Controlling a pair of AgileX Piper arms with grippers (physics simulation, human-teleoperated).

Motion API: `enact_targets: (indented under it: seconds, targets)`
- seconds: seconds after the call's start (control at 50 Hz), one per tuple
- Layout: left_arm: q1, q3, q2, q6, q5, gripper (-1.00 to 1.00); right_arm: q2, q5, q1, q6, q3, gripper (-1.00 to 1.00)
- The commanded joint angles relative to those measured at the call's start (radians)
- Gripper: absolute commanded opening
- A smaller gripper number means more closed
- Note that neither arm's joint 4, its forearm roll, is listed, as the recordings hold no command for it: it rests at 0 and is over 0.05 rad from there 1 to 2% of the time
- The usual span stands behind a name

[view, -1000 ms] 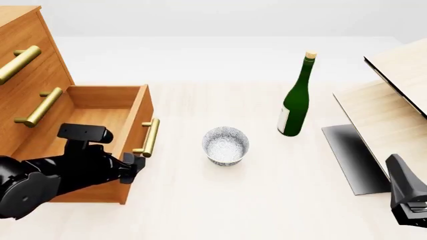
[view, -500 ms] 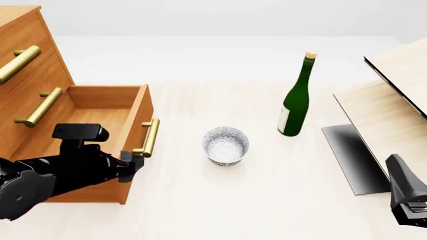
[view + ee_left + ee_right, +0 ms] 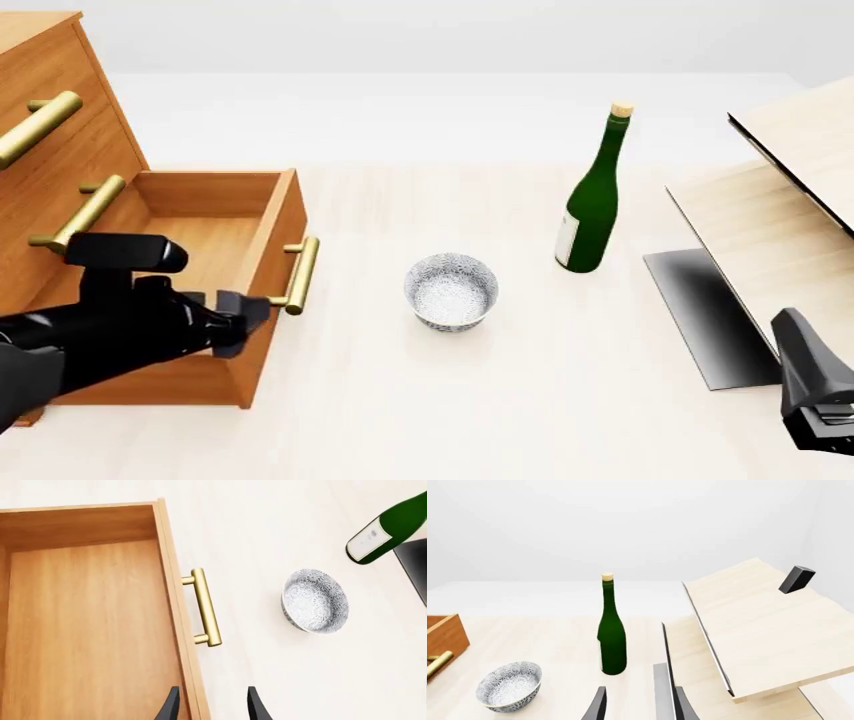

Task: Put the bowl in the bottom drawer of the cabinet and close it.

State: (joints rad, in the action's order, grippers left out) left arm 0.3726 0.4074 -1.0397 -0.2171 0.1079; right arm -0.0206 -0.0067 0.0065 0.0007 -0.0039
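- Bowl (image 3: 451, 290): upright on the desk (image 3: 534, 400), apart from both claws, between the bottom drawer (image 3: 200, 235) and a green bottle (image 3: 591, 200).
- Bottom drawer: pulled out of the cabinet (image 3: 54, 130), nothing inside; floor laid bare in the left wrist view, partly masked by the left arm in the front view.
- Left claw (image 3: 210, 706): fingers parted, gripping nothing, astride the drawer's front panel beside the brass handle (image 3: 205, 607).
- Right claw (image 3: 637, 705): fingers spread, unladen; front view gives only its black body at the lower right edge.
- Pale wood structure (image 3: 760, 625): broad tilted panels, seen best from the right wrist.
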Motion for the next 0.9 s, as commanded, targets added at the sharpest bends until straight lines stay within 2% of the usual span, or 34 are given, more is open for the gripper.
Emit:
enact_targets:
  seconds: [0.02, 0.44, 0.9]
  targets:
    - [-0.013, 0.012, 0.063, 0.024, 0.047, 1.00, 0.000, 0.000, 0.000, 0.000, 0.000, 1.00]
    - [-0.033, 0.033, 0.196, 0.076, 0.103, 1.00, 0.001, 0.000, 0.000, 0.000, 0.000, 1.00]
    - [0.062, 0.095, 0.209, 0.016, 0.093, 1.00, -0.001, 0.000, 0.000, 0.001, 0.000, 1.00]
